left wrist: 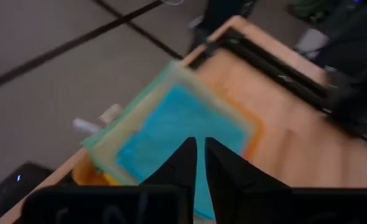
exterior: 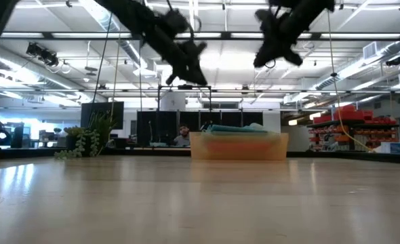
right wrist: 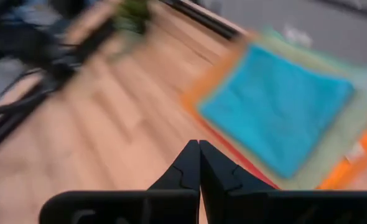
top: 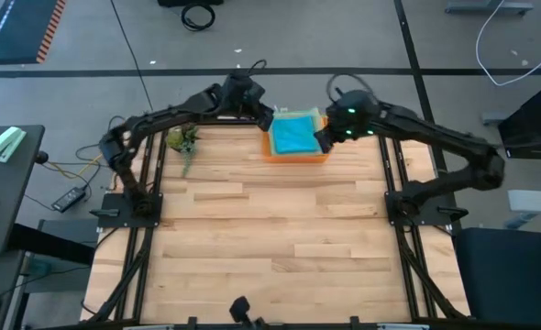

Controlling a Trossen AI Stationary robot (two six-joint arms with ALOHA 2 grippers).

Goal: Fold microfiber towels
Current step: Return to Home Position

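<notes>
We find the left gripper and the right gripper hanging high over the far edge of the table, one on either side of the orange bin. The folded towels lie in that bin, below and between the two sets of fingertips. The blue one is on top, with a green one showing around its edges.

From the left wrist we see that gripper's fingers drawn almost together with only a slit between them, clasping nothing. The right gripper's fingers are pressed tip to tip, also empty. Neither touches the cloth or the bin.

We judge that the stack sits in the bin because that is where finished towels belong. The grippers hang clear above it so that pulling back will not drag a corner loose. A small plant stands well off to the left gripper's outer side, out of the way. We take the folding to be done, with only the retreat to rest remaining.
</notes>
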